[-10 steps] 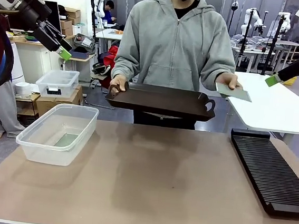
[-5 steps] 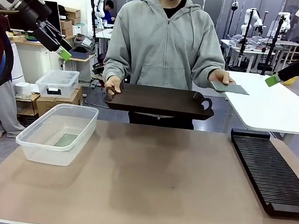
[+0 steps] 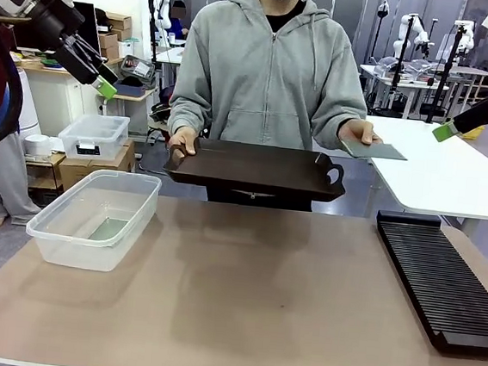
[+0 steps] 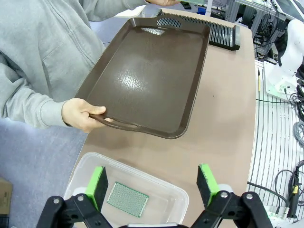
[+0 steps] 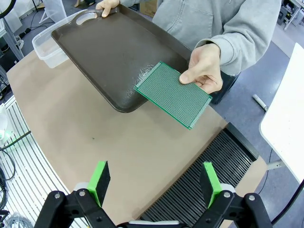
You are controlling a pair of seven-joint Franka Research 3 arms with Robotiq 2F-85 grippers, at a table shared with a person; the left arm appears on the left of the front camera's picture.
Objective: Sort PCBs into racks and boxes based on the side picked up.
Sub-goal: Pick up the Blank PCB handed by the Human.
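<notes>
A person at the far side holds a dark brown tray [image 3: 256,168] in one hand and a green PCB [image 3: 372,150] flat in the other hand; the same PCB [image 5: 173,94] shows over the tray's corner in the right wrist view. A second PCB [image 4: 127,200] lies on the floor of the clear box [image 3: 94,215] at the table's left. The black slotted rack [image 3: 438,279] lies along the right edge. My left gripper [image 3: 105,81] hangs open high at the left, above the box. My right gripper [image 3: 444,130] hangs open high at the right, above the rack [image 5: 204,190].
The tray [image 4: 147,80] is held just above the table's far edge. A white table [image 3: 452,177] stands behind the rack. A smaller lidded clear tub [image 3: 94,137] sits on cartons off the table's left.
The person has drawn the tray slightly left. Both arms have stayed still.
</notes>
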